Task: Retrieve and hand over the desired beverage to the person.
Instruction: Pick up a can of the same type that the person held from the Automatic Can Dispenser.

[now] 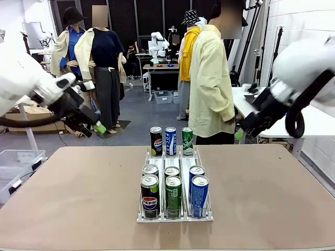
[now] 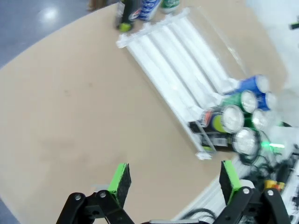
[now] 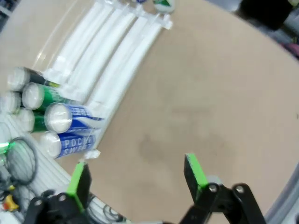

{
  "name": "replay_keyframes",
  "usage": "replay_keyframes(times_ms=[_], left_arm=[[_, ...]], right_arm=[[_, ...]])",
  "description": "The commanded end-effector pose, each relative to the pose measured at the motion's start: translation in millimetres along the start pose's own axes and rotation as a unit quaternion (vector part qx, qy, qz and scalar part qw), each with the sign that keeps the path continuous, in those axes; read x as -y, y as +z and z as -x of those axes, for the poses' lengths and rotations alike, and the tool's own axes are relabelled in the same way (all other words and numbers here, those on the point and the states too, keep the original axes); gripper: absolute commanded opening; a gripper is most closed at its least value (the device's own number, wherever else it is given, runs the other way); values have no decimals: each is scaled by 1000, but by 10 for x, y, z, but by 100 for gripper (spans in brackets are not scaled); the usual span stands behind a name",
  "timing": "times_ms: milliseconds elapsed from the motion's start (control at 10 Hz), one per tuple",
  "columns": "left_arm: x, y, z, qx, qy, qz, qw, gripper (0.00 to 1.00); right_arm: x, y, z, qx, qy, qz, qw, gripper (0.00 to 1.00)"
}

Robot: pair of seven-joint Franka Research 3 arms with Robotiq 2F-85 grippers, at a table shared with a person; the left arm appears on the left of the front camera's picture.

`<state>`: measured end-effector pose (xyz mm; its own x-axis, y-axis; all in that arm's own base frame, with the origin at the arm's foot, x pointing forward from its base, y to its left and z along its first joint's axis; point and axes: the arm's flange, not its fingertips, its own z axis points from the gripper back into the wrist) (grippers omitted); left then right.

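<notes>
While no can was yet picked, beverage cans (image 1: 174,196) lay in a clear three-lane rack (image 1: 175,219) mid-tabletop (image 1: 78,188), with three more upright at its far end. Person (image 1: 209,89): far side. Left claw (image 2: 175,177), right claw (image 3: 136,175): spread wide, empty, aloft. Step: awaiting choice. Next: identify the wanted can, then descend on it.

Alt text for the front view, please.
Nine drink cans stand in a clear rack on the table, six near, three far. A person in pale yellow stands beyond; left gripper and right gripper hover open either side.
</notes>
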<state>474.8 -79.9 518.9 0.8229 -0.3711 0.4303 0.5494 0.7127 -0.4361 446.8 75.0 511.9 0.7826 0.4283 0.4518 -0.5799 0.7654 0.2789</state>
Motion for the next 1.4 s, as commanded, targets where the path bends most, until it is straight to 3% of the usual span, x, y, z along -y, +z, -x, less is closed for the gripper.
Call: replay_keyframes(times_ms=[0, 200, 600, 800, 1000, 1300], left_arm=[[-508, 199, -43, 21, 77, 85, 993, 100], [-832, 477, 227, 67, 120, 128, 982, 100], [-1298, 1009, 903, 191, 162, 179, 951, 100], [-1360, 1165, 1027, 239, 188, 193, 933, 100], [-1354, 1200, 1041, 265, 198, 203, 921, 100], [-1376, 1184, 1063, 267, 203, 204, 920, 100]], right_arm=[[473, 251, 38, 42, -58, -128, 989, 100], [819, 502, 304, 100, -94, -217, 967, 100], [1359, 679, 906, 200, -145, -296, 923, 100], [1453, 741, 1055, 241, -154, -323, 902, 100], [1440, 748, 1086, 253, -153, -331, 896, 100], [1448, 846, 1122, 268, -140, -326, 896, 100]])
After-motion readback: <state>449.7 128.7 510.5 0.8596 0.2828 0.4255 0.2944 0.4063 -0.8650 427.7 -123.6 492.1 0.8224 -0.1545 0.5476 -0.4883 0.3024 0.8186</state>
